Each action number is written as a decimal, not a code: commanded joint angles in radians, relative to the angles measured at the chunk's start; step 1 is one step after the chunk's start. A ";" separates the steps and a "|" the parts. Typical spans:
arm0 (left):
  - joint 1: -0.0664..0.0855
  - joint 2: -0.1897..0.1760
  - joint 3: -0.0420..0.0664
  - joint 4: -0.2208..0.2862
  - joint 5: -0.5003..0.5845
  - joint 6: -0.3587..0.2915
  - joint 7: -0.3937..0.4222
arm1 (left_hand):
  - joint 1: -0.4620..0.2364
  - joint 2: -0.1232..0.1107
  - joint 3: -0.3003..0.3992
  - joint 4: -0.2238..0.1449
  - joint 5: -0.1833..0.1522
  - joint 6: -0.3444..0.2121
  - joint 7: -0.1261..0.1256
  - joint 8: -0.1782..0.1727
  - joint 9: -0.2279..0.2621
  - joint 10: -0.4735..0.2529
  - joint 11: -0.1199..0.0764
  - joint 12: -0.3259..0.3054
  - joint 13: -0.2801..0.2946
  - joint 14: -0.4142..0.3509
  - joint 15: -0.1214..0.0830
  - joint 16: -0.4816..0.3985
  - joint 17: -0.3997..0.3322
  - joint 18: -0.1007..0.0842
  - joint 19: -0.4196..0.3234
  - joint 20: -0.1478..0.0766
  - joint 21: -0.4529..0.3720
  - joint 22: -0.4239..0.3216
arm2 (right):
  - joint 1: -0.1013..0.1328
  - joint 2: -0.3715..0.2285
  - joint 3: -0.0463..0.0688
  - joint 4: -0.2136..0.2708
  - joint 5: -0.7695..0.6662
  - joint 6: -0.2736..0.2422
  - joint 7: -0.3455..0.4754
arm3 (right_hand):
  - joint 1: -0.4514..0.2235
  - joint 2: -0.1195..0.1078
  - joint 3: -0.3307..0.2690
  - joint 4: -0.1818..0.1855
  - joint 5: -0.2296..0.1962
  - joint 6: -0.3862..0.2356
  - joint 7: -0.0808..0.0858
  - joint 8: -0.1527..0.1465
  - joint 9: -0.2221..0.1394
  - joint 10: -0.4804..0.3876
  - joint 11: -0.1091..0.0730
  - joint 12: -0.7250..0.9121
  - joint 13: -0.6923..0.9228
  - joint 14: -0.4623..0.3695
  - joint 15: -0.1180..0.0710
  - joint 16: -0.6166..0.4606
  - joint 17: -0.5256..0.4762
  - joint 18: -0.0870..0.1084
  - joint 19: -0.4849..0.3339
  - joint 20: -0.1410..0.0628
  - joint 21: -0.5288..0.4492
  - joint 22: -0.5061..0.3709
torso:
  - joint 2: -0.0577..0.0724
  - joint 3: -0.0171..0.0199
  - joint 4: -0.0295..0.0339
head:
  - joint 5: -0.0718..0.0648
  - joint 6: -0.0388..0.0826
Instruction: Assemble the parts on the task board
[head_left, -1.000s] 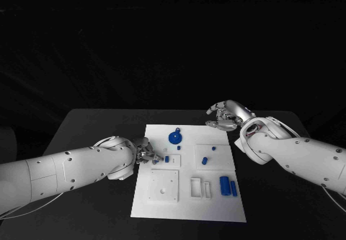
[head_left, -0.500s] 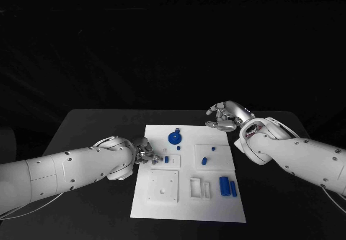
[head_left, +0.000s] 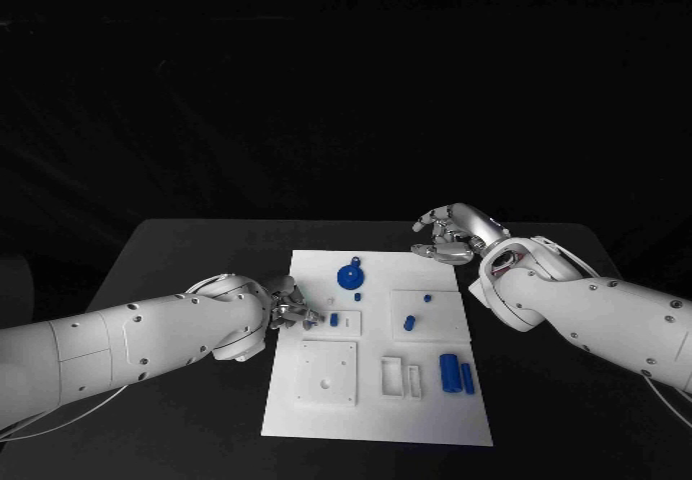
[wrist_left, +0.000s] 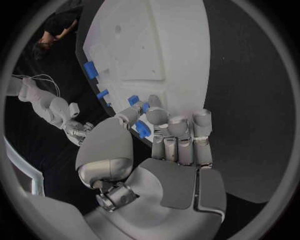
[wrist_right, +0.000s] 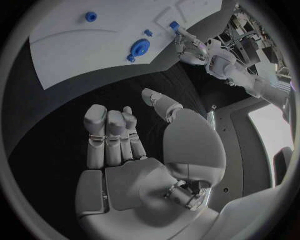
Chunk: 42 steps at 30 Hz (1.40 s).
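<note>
Task board (head_left: 378, 400): centre of black surface (head_left: 173, 260). Left hand (head_left: 289, 303) at board's 9 o'clock edge, fingers (wrist_left: 156, 117) pinching small blue part (wrist_left: 142, 129). Right hand (head_left: 453, 233) (12 o'clock corner) fingers curled, grasping nothing.

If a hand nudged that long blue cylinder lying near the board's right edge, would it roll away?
Probably. The blue cylinder lies on its side on the flat task board, so a sideways push could roll it. It looks rigid and light. The slimmer blue piece beside it might stop it.
</note>
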<state>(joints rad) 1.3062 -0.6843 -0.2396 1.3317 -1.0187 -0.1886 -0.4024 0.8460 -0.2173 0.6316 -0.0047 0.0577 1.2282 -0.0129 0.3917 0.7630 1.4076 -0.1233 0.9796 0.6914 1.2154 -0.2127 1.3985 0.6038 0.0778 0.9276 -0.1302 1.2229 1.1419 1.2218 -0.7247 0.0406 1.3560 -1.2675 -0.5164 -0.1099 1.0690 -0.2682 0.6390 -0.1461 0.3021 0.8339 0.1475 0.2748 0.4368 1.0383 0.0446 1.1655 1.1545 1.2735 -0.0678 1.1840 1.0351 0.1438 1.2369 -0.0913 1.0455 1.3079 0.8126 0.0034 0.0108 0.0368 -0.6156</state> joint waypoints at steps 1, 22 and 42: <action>-0.001 -0.002 0.000 0.001 0.041 0.013 0.008 | 0.014 0.003 -0.004 0.004 -0.005 -0.013 0.001 0.001 -0.003 -0.008 0.002 0.001 -0.002 -0.006 -0.003 0.001 -0.002 0.019 -0.010 -0.142 0.007 -0.002 | -0.001 0.001 0.000 0.000 -0.003 0.012 0.009 | -0.004 0.003 -0.006 0.000 0.005 -0.001 0.009 -0.001 -0.001 -0.005 -0.002 0.004 -0.001 0.009 -0.001 -0.005 0.000 0.118 0.001 -0.004 -0.007 0.004 | 0.000 0.0000 -0.0011 | 0.000 0.000; -0.001 -0.029 0.009 0.020 0.168 0.003 0.036 | 0.091 0.131 -0.030 -0.109 0.024 -0.123 0.035 -0.062 0.006 -0.039 0.034 -0.019 -0.018 -0.037 0.019 -0.017 -0.018 0.011 -0.050 -0.136 0.006 -0.017 | -0.003 0.001 0.000 -0.001 -0.003 0.016 0.009 | -0.003 0.003 -0.006 -0.001 0.006 -0.001 0.009 -0.001 -0.001 -0.004 -0.002 0.004 -0.002 0.010 -0.001 -0.005 0.000 0.118 0.002 -0.005 -0.007 0.004 | 0.000 -0.0004 -0.0004 | 0.000 -0.001; -0.001 -0.052 0.021 0.032 0.270 0.022 0.114 | 0.116 0.222 0.097 -0.151 -0.009 -0.187 0.059 -0.096 0.020 -0.054 0.056 -0.013 -0.025 -0.048 0.039 -0.017 -0.023 -0.001 -0.057 -0.131 0.012 -0.033 | -0.004 0.003 0.000 -0.004 -0.001 0.038 0.027 | -0.002 0.004 -0.005 -0.002 0.007 -0.001 0.009 -0.001 -0.002 -0.004 -0.002 0.005 -0.003 0.010 -0.001 -0.005 0.000 0.118 0.002 -0.005 -0.007 0.004 | 0.000 0.0002 -0.0009 | 0.001 -0.001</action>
<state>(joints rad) 1.3043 -0.7357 -0.2214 1.3593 -0.8028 -0.1862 -0.3463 0.9123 -0.0490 0.6361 -0.0644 0.0527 1.0839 0.0067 0.3012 0.7830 1.3554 -0.0712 0.9642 0.6673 1.1649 -0.1785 1.3832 0.5819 0.0777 0.8755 -0.1144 1.2312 1.1092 1.2184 -0.7235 0.0403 1.3507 -1.2671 -0.5038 -0.1056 1.0691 -0.2683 0.6390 -0.1461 0.3060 0.8347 0.1483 0.2748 0.4367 1.0383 0.0446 1.1654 1.1527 1.2767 -0.0710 1.1830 1.0351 0.1438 1.2378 -0.0892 1.0414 1.3075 0.8128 0.0033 0.0103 0.0383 -0.6182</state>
